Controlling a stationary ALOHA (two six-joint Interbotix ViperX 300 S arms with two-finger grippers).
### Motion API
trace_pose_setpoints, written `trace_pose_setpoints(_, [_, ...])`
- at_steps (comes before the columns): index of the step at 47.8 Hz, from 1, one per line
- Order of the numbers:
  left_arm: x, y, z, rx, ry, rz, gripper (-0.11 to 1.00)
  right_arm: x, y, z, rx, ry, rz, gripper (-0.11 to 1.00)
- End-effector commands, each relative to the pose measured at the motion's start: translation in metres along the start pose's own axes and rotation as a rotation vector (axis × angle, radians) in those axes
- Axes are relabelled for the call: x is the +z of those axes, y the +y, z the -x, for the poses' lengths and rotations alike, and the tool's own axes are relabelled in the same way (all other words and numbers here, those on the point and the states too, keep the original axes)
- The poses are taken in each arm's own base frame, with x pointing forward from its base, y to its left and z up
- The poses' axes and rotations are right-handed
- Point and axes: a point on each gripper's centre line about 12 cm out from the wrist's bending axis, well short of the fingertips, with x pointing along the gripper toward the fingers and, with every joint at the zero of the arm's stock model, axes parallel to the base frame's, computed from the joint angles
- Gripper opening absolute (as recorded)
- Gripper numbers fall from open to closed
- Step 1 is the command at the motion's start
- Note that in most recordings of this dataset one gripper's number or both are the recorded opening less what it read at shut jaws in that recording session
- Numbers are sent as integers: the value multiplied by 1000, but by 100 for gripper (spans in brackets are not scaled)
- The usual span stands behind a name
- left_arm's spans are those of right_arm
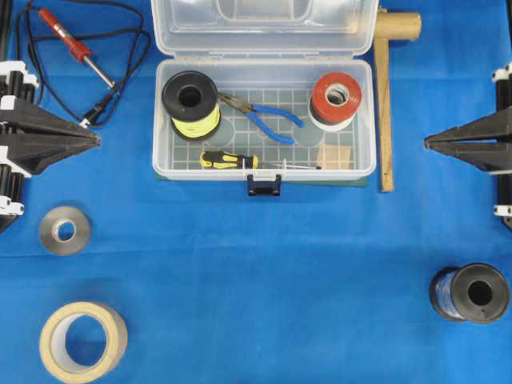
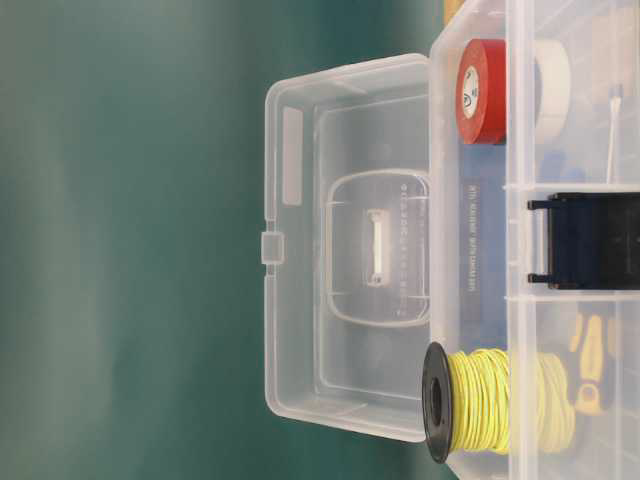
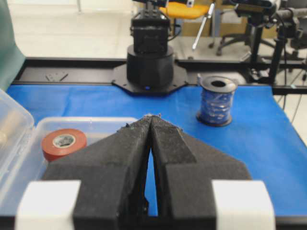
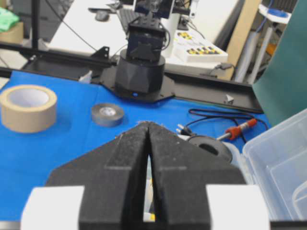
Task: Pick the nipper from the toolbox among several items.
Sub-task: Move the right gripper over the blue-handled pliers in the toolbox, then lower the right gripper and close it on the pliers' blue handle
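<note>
I've got the toolbox [image 1: 264, 164] open in the middle of the blue table [image 1: 264, 272], lid folded back, and the nipper [image 1: 262, 114] lies inside on the grid floor, blue handles pointing toward my right gripper [image 1: 426, 143], thin dark jaws pointing toward my left gripper [image 1: 98, 138]. It sits between the two of them, well apart from both. Next to its jaws stands the yellow wire spool [image 1: 191, 104]; past its handles, the red tape roll [image 1: 336, 99]. The yellow-and-black screwdriver [image 1: 240, 162] lies along the front wall, on the near side of the nipper.

Left gripper: the foam pads [image 3: 125, 158] are pressed together, holding nothing, tip aimed level across the table at the box. Right gripper [image 4: 148, 123]: same picture, the pads meet at the tip, empty, pointing level toward the box from the other side. Both arms are tucked back at the table's edges, neither touching the toolbox.
</note>
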Motion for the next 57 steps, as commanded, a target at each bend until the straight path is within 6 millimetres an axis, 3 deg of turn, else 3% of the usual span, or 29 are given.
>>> trace_pose_setpoints(1, [3, 1, -2, 11, 5, 25, 0, 12, -7, -4, -34, -27, 2, 0])
trace_pose_setpoints(8, [2, 2, -2, 14, 12, 26, 0, 21, -31, -24, -138, 96, -13, 0])
trace_pose_setpoints(13, [2, 2, -2, 16, 14, 26, 0, 16, -52, -47, -213, 240, -26, 0])
trace_pose_setpoints(21, [1, 4, -1, 26, 16, 33, 0, -6, -73, -93, -245, 451, -47, 0])
trace_pose_setpoints(28, [1, 6, -1, 34, 18, 34, 0, -39, -85, -137, -244, 643, -68, 1])
trace_pose_setpoints(33, [0, 6, -1, 34, 19, 34, 0, -62, -92, -162, -238, 769, -72, 19])
trace_pose_setpoints(42, [-2, 6, -2, 36, 28, 39, 0, -115, -105, -195, -233, 934, -53, 74])
trace_pose_setpoints(51, [-4, 6, -2, 35, 36, 45, 0, -163, -120, -208, -248, 1024, -62, 67])
trace_pose_setpoints(57, [-8, 6, -1, 35, 45, 51, 0, -180, -127, -210, -256, 1033, -66, 67])
